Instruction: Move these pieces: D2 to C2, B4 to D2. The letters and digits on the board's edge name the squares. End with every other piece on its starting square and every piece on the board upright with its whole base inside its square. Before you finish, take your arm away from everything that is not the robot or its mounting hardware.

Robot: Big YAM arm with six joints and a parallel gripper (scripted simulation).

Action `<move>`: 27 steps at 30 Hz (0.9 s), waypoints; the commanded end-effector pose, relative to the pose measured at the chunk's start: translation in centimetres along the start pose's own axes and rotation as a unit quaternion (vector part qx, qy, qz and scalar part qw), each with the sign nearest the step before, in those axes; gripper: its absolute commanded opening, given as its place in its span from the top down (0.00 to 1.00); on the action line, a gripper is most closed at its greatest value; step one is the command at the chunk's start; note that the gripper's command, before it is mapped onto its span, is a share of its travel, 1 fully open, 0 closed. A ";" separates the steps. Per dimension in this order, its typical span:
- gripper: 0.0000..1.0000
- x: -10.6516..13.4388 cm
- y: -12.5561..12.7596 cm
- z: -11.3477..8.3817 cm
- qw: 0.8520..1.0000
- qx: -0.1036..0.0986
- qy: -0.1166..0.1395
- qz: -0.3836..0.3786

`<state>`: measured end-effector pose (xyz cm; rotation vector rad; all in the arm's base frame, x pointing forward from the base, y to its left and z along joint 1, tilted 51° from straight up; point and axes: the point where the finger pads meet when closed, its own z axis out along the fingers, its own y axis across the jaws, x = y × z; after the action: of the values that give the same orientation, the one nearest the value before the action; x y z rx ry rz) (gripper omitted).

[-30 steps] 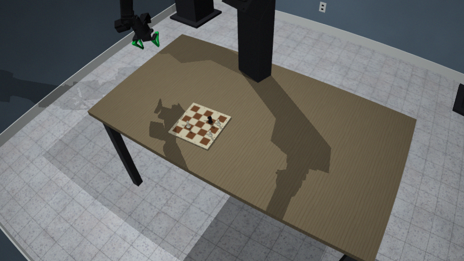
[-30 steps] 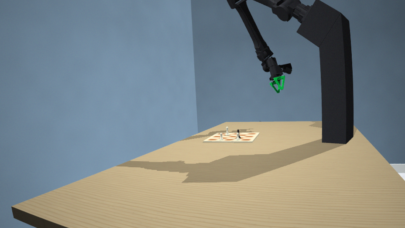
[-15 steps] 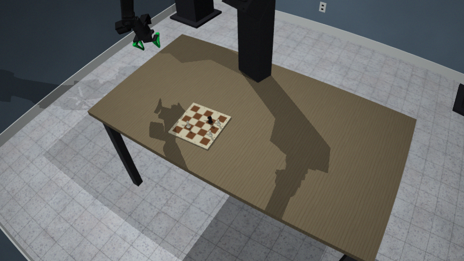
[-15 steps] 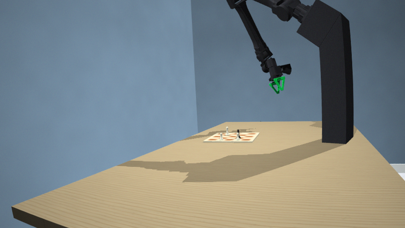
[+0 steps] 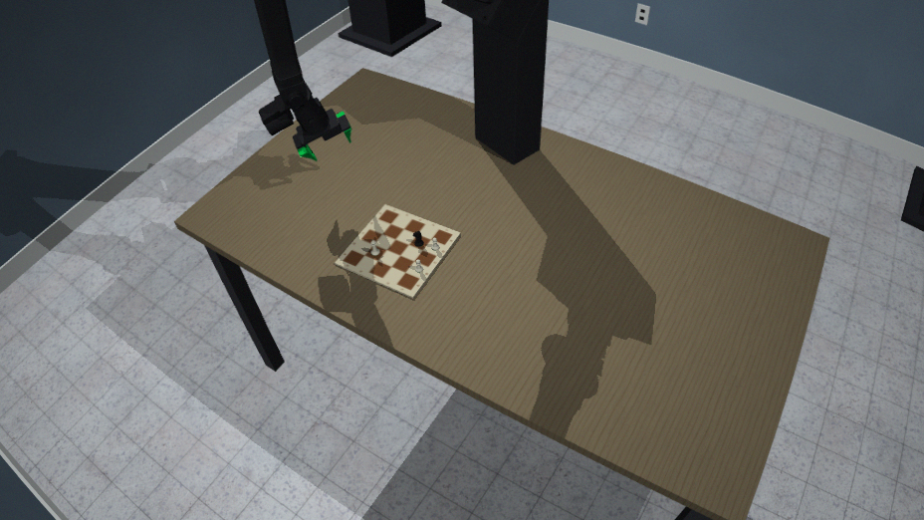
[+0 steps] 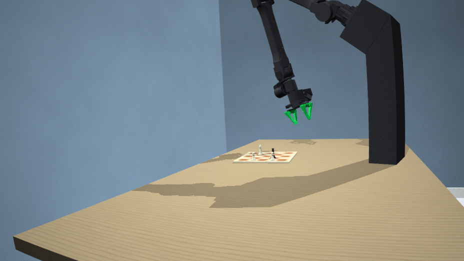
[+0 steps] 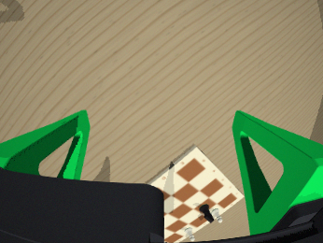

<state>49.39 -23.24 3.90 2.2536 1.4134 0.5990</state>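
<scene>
Top view: the chessboard point(image 5: 397, 250) lies flat on the wooden table point(image 5: 645, 400), and it serves as the landmark for everything else. Four pieces stand upright on it. A black piece point(image 5: 417, 237) is near the board's middle, toward its far side. One white piece point(image 5: 435, 245) stands just beside the black one, toward the board's right edge. Another white piece point(image 5: 418, 265) is closer to the board's near right edge, and a third white piece point(image 5: 373, 247) stands on the left part of the board, partly in shadow. The letters and digits on the board's edge are too small to read, so I cannot tell which piece is on D2 or B4

The gripper point(image 5: 326, 138) hangs in the air well apart from the board, beyond its far left side, over the table's far left corner. Its green fingers point(image 5: 307, 152) are spread wide with nothing between them. In the exterior view the gripper point(image 6: 301, 115) is well above the table surface, higher than the pieces on the board point(image 6: 265, 157)

The black column point(image 5: 510, 77) stands on the table beyond the board's far right side, throwing a long shadow across the wood
</scene>
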 end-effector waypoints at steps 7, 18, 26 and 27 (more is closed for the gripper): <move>0.00 15.9 -4.7 -0.7 0.966 -0.070 0.001 -0.249; 0.00 26.7 -11.9 -3.8 0.899 -0.144 0.001 -0.413; 0.00 27.9 -11.6 -4.6 0.889 -0.166 -0.006 -0.426; 0.00 27.9 -11.7 -4.6 0.889 -0.166 -0.005 -0.427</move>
<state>48.42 8.38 3.31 1.2000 1.9567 0.4548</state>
